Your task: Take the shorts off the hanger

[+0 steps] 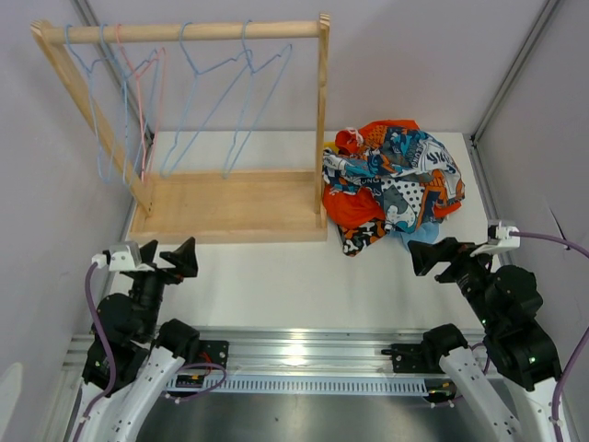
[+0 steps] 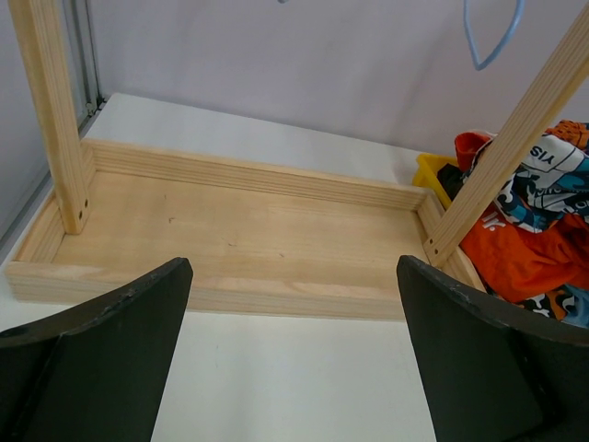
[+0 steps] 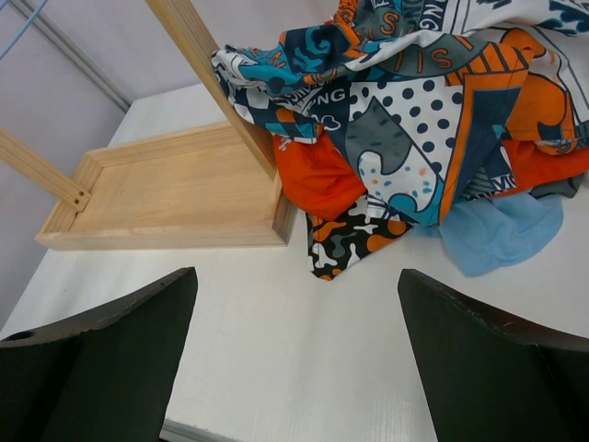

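Nearest the bases, the left pincer and the right pincer both hover over the white desk with jaws spread wide and nothing between them. Just past the right one, the shorts lie in one rumpled heap on the desk against the right end of the wooden rack (the camouflage pair and the light blue pair poke out at the near edge). Farther back, every wire hanger on the rail hangs bare, so I judge the removal finished, and the next move needs no grasp, only keeping both arms clear.
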Action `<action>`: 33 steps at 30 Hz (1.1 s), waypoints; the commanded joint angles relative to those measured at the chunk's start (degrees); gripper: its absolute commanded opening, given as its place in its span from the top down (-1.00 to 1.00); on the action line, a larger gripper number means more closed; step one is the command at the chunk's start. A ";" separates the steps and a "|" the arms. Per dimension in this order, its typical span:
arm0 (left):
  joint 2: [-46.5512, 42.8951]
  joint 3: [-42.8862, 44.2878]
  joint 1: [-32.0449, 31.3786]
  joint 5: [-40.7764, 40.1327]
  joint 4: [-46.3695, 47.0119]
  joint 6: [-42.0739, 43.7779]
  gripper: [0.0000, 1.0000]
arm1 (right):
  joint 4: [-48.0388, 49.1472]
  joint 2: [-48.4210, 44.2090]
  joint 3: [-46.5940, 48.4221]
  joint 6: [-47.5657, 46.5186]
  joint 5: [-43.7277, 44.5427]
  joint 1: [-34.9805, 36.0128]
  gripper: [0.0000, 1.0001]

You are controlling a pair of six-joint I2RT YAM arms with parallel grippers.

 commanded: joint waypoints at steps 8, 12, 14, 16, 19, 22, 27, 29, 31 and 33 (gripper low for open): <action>-8.14 -1.34 0.34 2.08 4.09 2.54 -0.99 | 2.54 -2.55 -0.40 -1.33 -0.72 -0.61 -0.99; -6.04 -2.66 0.34 5.33 7.08 5.86 -0.99 | 2.54 -2.73 -0.40 -1.50 -1.16 -0.70 -0.99; -4.98 -3.19 0.34 6.83 7.70 6.84 -0.99 | 2.54 -2.73 -0.40 -1.50 -1.25 -0.61 -0.98; -4.62 -3.28 0.34 8.23 7.61 7.37 -0.98 | 2.45 -2.82 -0.40 -1.59 -1.25 -0.52 -0.99; -7.42 -4.33 0.34 10.96 8.05 7.55 -0.99 | 2.45 -3.08 -0.40 -1.51 -1.16 -0.61 -0.99; -7.88 -3.99 0.34 10.26 7.00 7.90 -0.99 | 2.63 -3.26 -0.49 -1.59 -1.25 -0.61 -0.99; -8.14 -4.95 0.34 14.04 8.14 8.86 -0.99 | 2.72 -3.43 -0.49 -1.68 -1.43 -0.79 -0.99; -8.23 -5.12 0.34 14.04 8.14 8.95 -0.99 | 2.72 -3.69 -0.49 -1.68 -1.34 -0.87 -0.99; -8.23 -5.12 0.34 14.21 8.14 8.87 -0.99 | 2.80 -4.05 -0.58 -1.59 -1.25 -0.87 -0.99; -8.23 -5.04 0.34 14.30 8.14 8.95 -0.99 | 2.80 -4.22 -0.58 -1.51 -1.34 -0.87 -0.99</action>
